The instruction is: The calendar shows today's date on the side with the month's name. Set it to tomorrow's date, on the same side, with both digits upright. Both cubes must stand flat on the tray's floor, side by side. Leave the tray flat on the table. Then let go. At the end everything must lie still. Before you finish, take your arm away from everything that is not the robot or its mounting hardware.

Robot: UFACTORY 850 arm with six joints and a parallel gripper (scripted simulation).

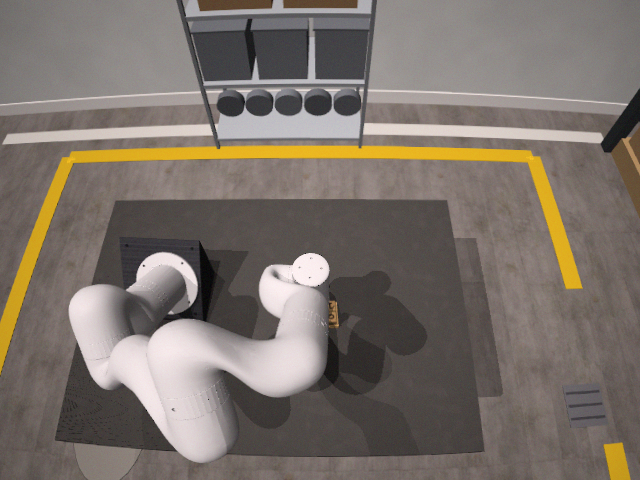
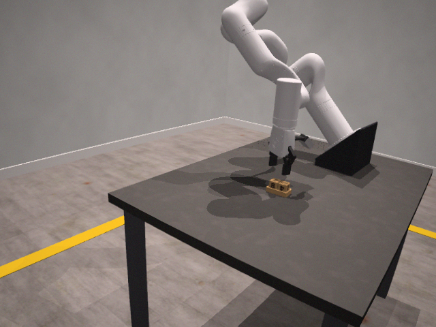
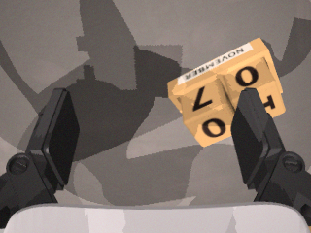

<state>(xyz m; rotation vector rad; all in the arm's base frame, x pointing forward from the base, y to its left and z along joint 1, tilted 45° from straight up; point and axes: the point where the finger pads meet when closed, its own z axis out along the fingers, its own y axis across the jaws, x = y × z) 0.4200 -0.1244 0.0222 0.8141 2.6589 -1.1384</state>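
The wooden tray (image 1: 338, 315) (image 2: 278, 192) (image 3: 268, 54) stands flat on the table with two cubes side by side in it. Its NOVEMBER label (image 3: 216, 63) reads upside down in the wrist view. Beside the label, the cube at image left (image 3: 206, 94) shows a 7 and the other cube (image 3: 248, 77) a 0; read from the label's side, 07. Beyond them a 0 and a partly covered 1 show. In the exterior view an 8 and an inverted 4 face the camera. My gripper (image 2: 279, 167) (image 3: 155, 108) is open and empty, above the table, with one finger partly covering the right cube.
The dark table (image 1: 392, 232) (image 2: 211, 225) bears the black wedge-shaped robot base (image 1: 129, 258) (image 2: 355, 151). The arm spans the space between the base and the tray and partly covers the tray in the top view. A shelf rack (image 1: 286, 84) stands behind the table.
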